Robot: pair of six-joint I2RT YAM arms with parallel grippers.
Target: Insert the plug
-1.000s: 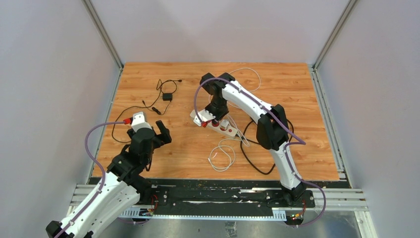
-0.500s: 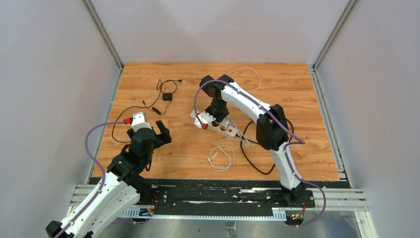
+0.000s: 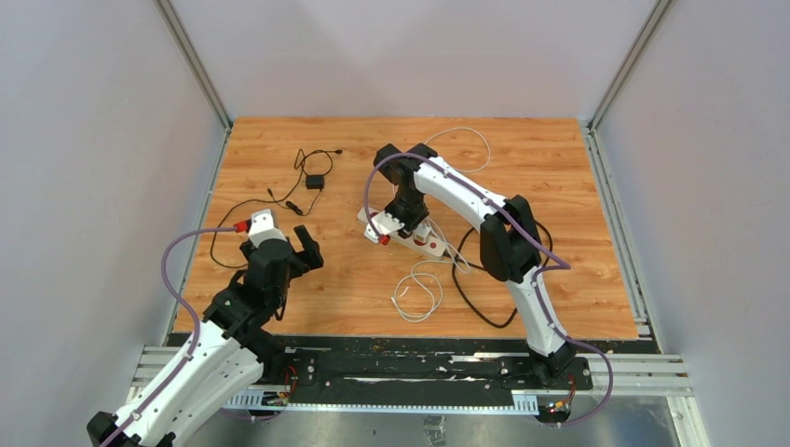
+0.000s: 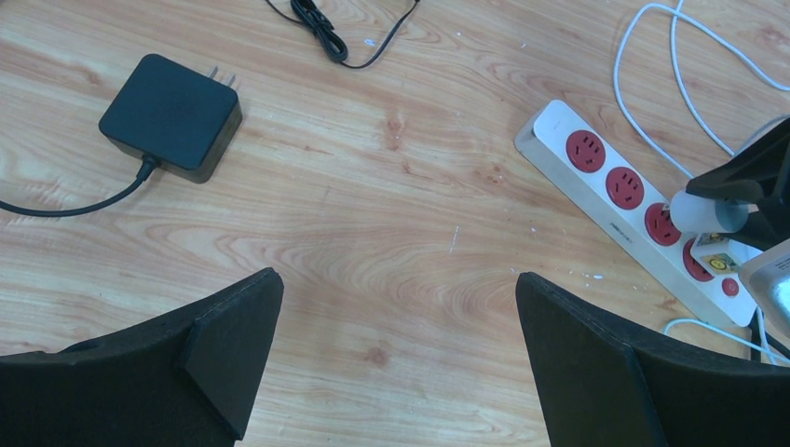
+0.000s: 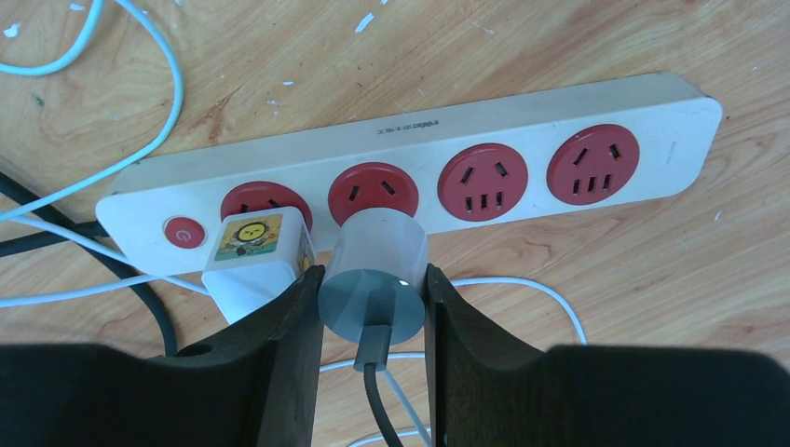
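Holding: right tool (image 5: pixel 373 277) clenched on round plug (image 5: pixel 377 244).
Plug: at power strip (image 5: pixel 522 112), second socket from switch (image 5: pixel 183 232), beside white charger (image 5: pixel 256 251), middle of tabletop (image 3: pixel 559 186).
Left tool (image 4: pixel 401 298): released, hovering toward the left edge.

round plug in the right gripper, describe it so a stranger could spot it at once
On the wooden table, find the white power strip with red sockets near the middle. By its switch end, the right gripper pinches the plug: a round white barrel with a grey cap and dark cord, unlike the square stickered charger beside it.
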